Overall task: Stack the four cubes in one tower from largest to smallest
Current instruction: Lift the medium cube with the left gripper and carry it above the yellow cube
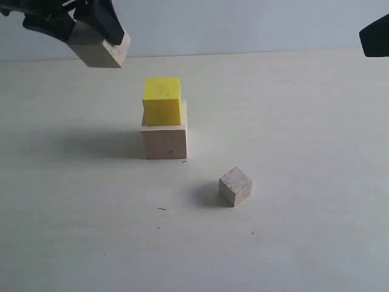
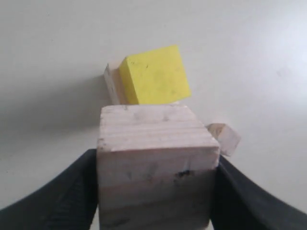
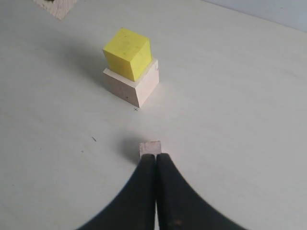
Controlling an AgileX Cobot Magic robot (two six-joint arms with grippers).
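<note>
The yellow cube (image 1: 162,100) sits on the large pale wood cube (image 1: 165,141) in the middle of the table, its faces lined up with the base's. My left gripper (image 1: 92,35) hangs high at the back left, shut on the medium wood cube (image 1: 102,51). In the left wrist view that medium cube (image 2: 156,153) fills the gap between the black fingers (image 2: 72,191), with the yellow cube (image 2: 154,75) beyond it. The small wood cube (image 1: 235,186) lies alone at the front right. My right gripper (image 3: 156,159) is shut and empty, raised at the far right (image 1: 375,35).
The pale tabletop (image 1: 304,121) carries only the cubes and a few tiny dark specks (image 1: 161,209). A light wall (image 1: 243,24) runs behind its far edge. In the right wrist view the small cube (image 3: 150,147) shows just past the fingertips, lower down on the table.
</note>
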